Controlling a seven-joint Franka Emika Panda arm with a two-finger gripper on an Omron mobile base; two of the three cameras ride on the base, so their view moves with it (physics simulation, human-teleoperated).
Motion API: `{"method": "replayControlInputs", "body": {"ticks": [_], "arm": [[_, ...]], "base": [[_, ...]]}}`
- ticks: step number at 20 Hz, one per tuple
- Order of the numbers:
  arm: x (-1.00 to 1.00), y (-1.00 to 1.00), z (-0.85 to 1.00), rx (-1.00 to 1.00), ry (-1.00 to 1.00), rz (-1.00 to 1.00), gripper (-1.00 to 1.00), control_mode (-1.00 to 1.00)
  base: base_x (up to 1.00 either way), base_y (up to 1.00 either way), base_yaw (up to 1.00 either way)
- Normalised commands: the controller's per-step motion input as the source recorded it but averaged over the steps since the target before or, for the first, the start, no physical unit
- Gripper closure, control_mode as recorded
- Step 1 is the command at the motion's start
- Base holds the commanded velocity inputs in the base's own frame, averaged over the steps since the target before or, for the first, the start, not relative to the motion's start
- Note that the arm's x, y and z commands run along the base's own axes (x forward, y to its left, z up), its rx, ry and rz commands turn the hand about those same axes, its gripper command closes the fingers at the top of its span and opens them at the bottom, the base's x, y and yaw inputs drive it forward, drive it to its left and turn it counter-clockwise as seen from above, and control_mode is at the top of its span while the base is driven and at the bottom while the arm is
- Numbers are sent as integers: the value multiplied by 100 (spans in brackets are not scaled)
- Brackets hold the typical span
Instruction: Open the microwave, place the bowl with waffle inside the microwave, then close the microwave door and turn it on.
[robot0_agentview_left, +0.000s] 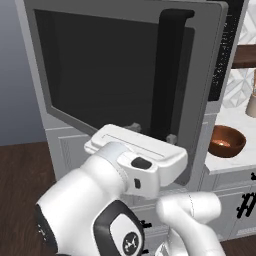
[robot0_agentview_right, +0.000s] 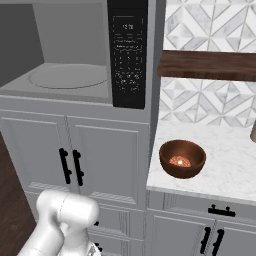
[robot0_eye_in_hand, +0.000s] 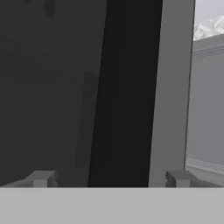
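Claw (robot0_eye_in_hand: 109, 178) spread wide, gripping nothing, black bar handle (robot0_eye_in_hand: 124, 92) just ahead between its tips on the swung-open microwave door (robot0_agentview_left: 125, 70); back straight off clear, then go right and down to the bowl (robot0_agentview_right: 182, 158) with waffle (robot0_agentview_right: 180, 161) on the worktop (robot0_agentview_right: 235, 170).

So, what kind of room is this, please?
Most likely a kitchen, and a rendered one. A built-in microwave sits above grey cabinets, its door swung open. Beside it is a pale marble counter with a bowl, under a patterned tile wall.
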Motion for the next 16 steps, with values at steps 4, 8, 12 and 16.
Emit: {"method": "replayControlInputs", "body": {"ticks": [4,8,12,16], "arm": [[-30,10,4,8,7,-22,-100,-100],[-67,-15,-1,2,4,-7,-100,-100],[-21,-95,-2,13,-6,17,-100,-100],[-22,-100,-10,23,-3,34,-100,-100]], "base": [[0,0,0],[0,0,0],[0,0,0],[0,0,0]]}}
